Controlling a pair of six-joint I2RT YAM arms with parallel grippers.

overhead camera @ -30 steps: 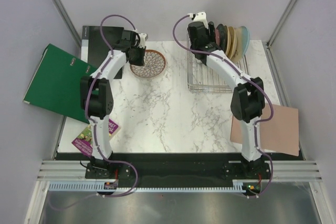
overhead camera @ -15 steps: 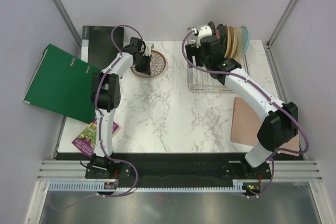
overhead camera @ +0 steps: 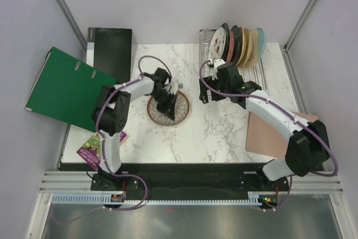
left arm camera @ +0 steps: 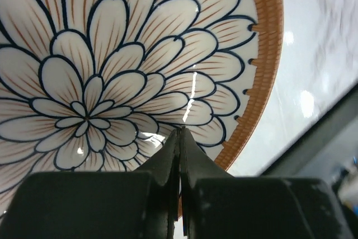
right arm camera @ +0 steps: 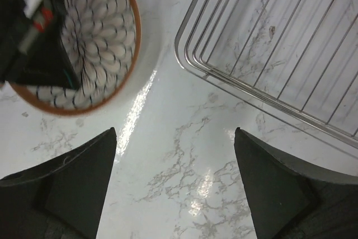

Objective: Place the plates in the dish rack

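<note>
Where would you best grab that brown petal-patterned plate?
On the brown plate, I'd pinch the thin rim edge-on, coming in from outside its edge. It is wide and shallow, so only the rim fits between fingers; the left gripper is shut there.

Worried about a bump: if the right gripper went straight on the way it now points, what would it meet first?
Most likely the bare table, between the plate and the rack. The right gripper is open and points down at that gap, though depth is unclear.
</note>
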